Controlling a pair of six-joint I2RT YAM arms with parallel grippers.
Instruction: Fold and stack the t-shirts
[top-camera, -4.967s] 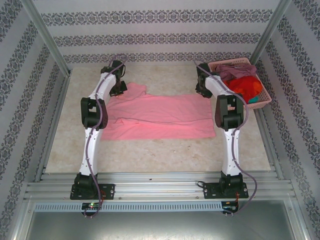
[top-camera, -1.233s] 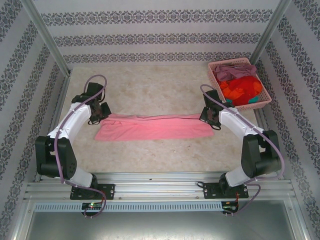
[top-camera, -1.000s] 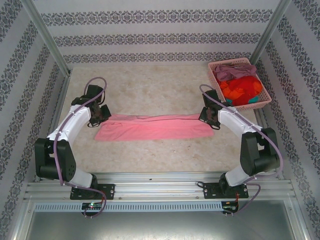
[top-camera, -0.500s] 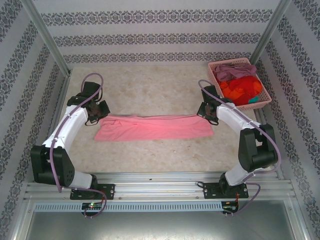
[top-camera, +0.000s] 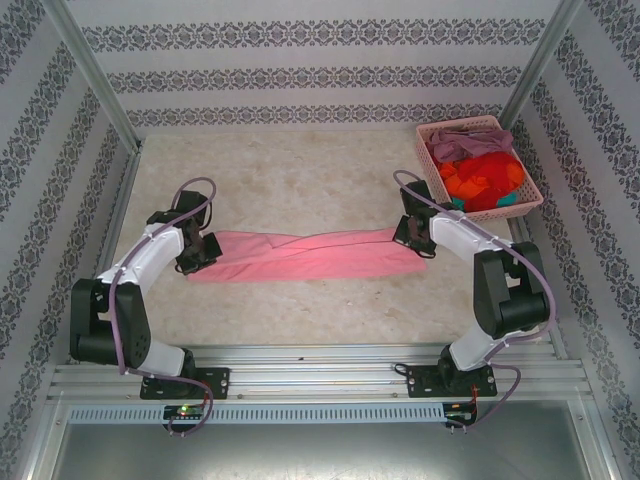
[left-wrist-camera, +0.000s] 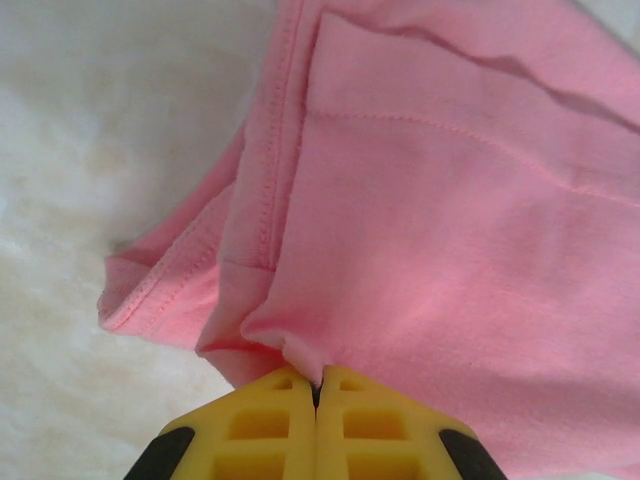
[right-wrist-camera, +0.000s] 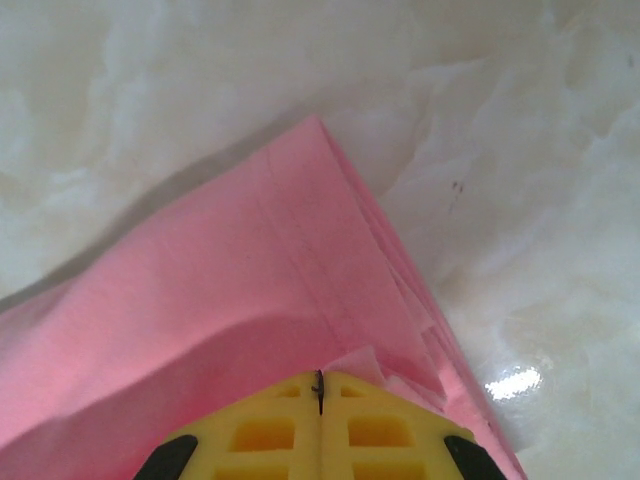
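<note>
Two grippers: both are clamped on the light pink t-shirt (top-camera: 310, 258), one at each end of it.
Left gripper (left-wrist-camera: 316, 385): your yellow fingers are pressed together with a pinch of the shirt's cloth between them, next to a stitched hem. In the top view it sits at the shirt's left end.
Right gripper (right-wrist-camera: 319, 385): your yellow fingers are closed tight on the layered corner of cloth at the shirt's right end.
Shirt's place: it is folded into a long narrow band across the middle of the table (top-camera: 300, 170), stretched between your two arms, with a shallow dip near its middle.
Basket (top-camera: 462, 122): pink and lattice-sided, at the far right corner of the table, just beyond the right arm.
Basket's load: a dusty mauve shirt (top-camera: 472, 138) at the back, orange-red cloth (top-camera: 482, 180) bunched in the middle, and a bit of teal cloth (top-camera: 512, 197) at the near right.
</note>
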